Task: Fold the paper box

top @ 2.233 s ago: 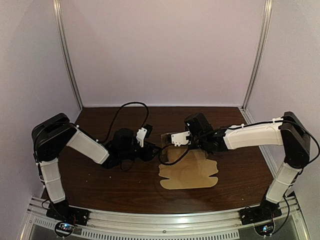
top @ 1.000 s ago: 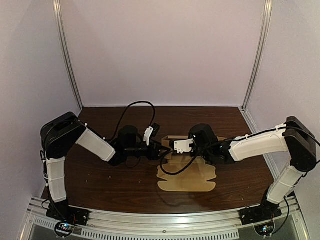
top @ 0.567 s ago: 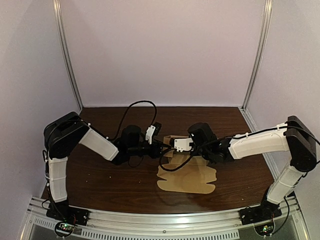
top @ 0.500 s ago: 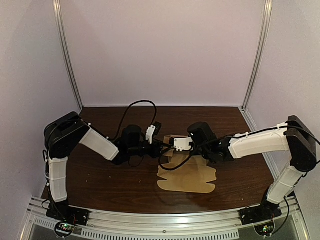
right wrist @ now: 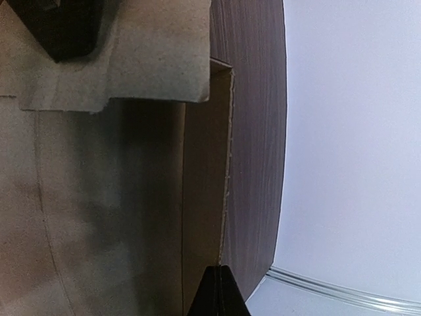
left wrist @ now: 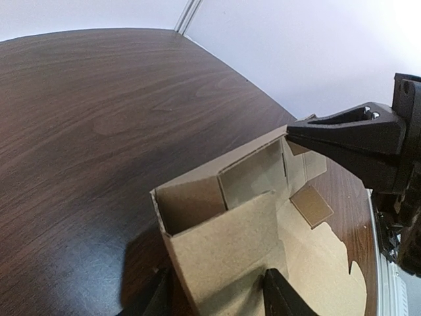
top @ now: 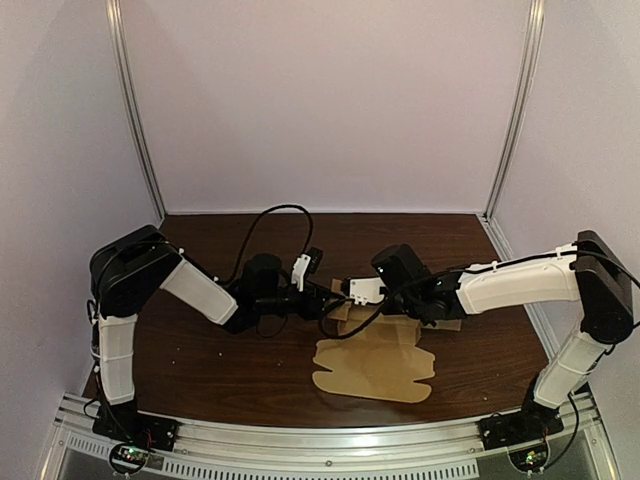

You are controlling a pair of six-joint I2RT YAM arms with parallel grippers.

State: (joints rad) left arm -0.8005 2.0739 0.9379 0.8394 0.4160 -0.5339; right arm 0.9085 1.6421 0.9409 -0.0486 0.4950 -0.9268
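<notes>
The brown paper box (top: pixel 372 362) lies mid-table with its far end folded up into walls (left wrist: pixel 223 250). My left gripper (left wrist: pixel 217 296) is open, with one finger on each side of the near upright wall; a dark finger (right wrist: pixel 66 26) of it shows over a flap in the right wrist view. My right gripper (right wrist: pixel 220 282) is shut on the top edge of a side wall (right wrist: pixel 204 164). From the left wrist view its tip (left wrist: pixel 293 135) meets the box's far right corner. In the top view both grippers, left (top: pixel 322 302) and right (top: pixel 340 288), meet at the raised end.
The box's flat, unfolded flaps (left wrist: pixel 325 263) spread toward the front of the dark wooden table (top: pixel 220 370). Black cables (top: pixel 270 215) loop over the left wrist and under the right one. Metal frame posts (top: pixel 135 110) stand at the back corners.
The left arm has come in from the left to the box. The right gripper has sunk onto the wall's edge. The flat flaps have slid a little toward the front.
</notes>
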